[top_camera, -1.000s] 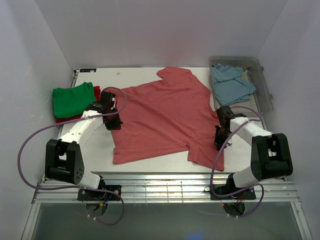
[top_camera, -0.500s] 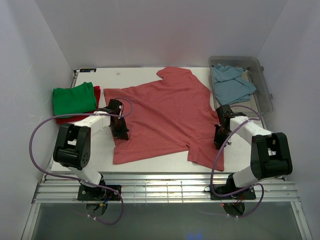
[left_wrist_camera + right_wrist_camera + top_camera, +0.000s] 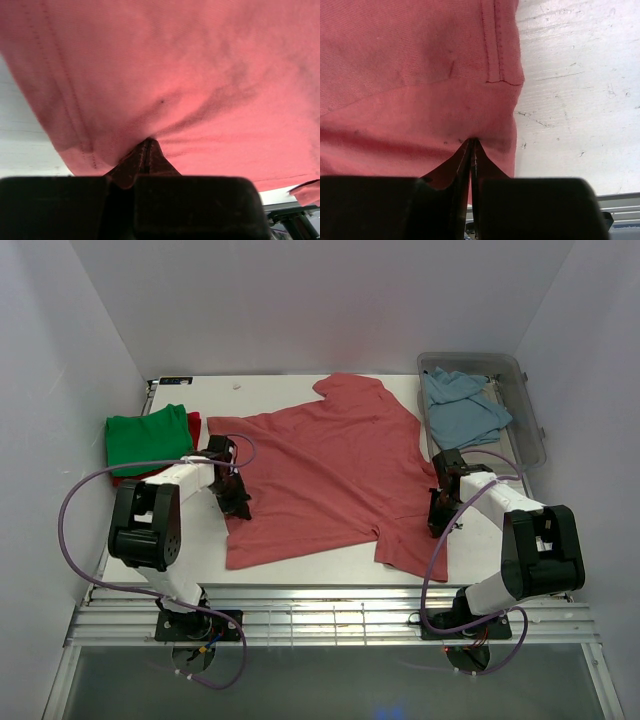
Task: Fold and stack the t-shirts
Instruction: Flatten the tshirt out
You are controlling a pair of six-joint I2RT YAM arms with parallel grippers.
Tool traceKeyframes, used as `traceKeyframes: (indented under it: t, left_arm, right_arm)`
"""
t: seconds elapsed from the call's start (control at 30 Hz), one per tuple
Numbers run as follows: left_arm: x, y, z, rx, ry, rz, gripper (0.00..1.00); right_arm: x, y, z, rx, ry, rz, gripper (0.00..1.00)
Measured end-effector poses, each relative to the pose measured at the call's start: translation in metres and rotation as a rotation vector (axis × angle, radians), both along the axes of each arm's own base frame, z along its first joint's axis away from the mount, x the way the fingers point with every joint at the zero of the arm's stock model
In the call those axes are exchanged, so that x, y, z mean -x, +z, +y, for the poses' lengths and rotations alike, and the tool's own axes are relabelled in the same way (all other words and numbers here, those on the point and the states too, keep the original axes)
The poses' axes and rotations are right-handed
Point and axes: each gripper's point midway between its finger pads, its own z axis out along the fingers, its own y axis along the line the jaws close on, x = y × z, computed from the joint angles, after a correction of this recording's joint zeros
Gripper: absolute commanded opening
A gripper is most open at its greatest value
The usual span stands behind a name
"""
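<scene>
Top external view. I see the salmon-pink cotton t-shirt (image 3: 330, 465) spread flat across the middle of the white tabletop (image 3: 195, 545), collar toward the right and hem toward the left. The left end effector (image 3: 238, 504) sits at the shirt's left edge, and the right end effector (image 3: 437, 527) sits at its right edge, near the lower sleeve. At the far left lies the folded bright green cotton t-shirt (image 3: 148, 437), resting on the red cotton t-shirt (image 3: 194, 424), which shows only as a strip around it. At the far right, the crumpled light blue cotton t-shirt (image 3: 462, 408) lies inside the clear plastic bin (image 3: 532, 435).

Left wrist view. The left end effector (image 3: 146, 151) has its fingers pressed together on a pinch of the salmon-pink fabric (image 3: 175, 65). The cloth puckers at the tips and rises away from them, with a stitched hem running down the left side. Bare tabletop shows at the left.

Right wrist view. The right end effector (image 3: 472, 149) is likewise clamped tight on the salmon-pink fabric (image 3: 410, 75), just beside a double-stitched hem. Scuffed white tabletop fills the right half.
</scene>
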Motion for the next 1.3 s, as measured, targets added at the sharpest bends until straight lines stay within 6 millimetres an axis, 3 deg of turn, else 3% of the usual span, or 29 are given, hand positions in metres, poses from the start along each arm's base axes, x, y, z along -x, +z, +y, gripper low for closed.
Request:
traceKeyframes:
  t: [0.27, 0.67, 0.83, 0.9, 0.93, 1.03, 1.1, 1.2, 1.23, 1.3]
  left_arm:
    - [-0.002, -0.001, 0.029, 0.045, 0.085, 0.048, 0.0]
    - [-0.001, -0.002, 0.043, 0.199, 0.208, 0.143, 0.0]
    - [-0.005, 0.003, 0.051, 0.159, 0.195, 0.11, 0.0]
    - [-0.011, 0.006, 0.067, 0.063, 0.183, 0.077, 0.0]
    - [-0.017, 0.008, 0.077, 0.008, 0.18, 0.053, 0.0]
    - [-0.049, 0.028, 0.098, -0.105, 0.179, -0.045, 0.0]
    - [-0.075, 0.05, 0.105, -0.135, 0.183, -0.13, 0.0]
    - [-0.112, 0.085, 0.104, -0.143, 0.178, -0.26, 0.0]
    - [-0.121, 0.094, 0.102, -0.138, 0.174, -0.292, 0.0]
    - [-0.133, 0.107, 0.097, -0.126, 0.163, -0.338, 0.0]
  right_arm:
    - [0.005, -0.006, 0.0, -0.002, 0.001, 0.017, 0.08]
    - [0.005, -0.006, -0.001, 0.002, 0.001, 0.017, 0.08]
    - [0.003, 0.0, 0.002, -0.015, 0.023, 0.005, 0.08]
    - [-0.006, 0.014, 0.008, -0.042, 0.037, -0.041, 0.1]
    - [-0.015, 0.026, 0.012, -0.062, 0.046, -0.084, 0.16]
    - [-0.048, 0.079, 0.029, -0.146, 0.076, -0.286, 0.5]
    - [-0.068, 0.115, 0.038, -0.192, 0.109, -0.431, 0.5]
    - [-0.094, 0.157, 0.049, -0.235, 0.148, -0.587, 0.29]
    - [-0.103, 0.164, 0.051, -0.241, 0.157, -0.604, 0.14]
    - [-0.125, 0.168, 0.059, -0.254, 0.172, -0.601, 0.08]
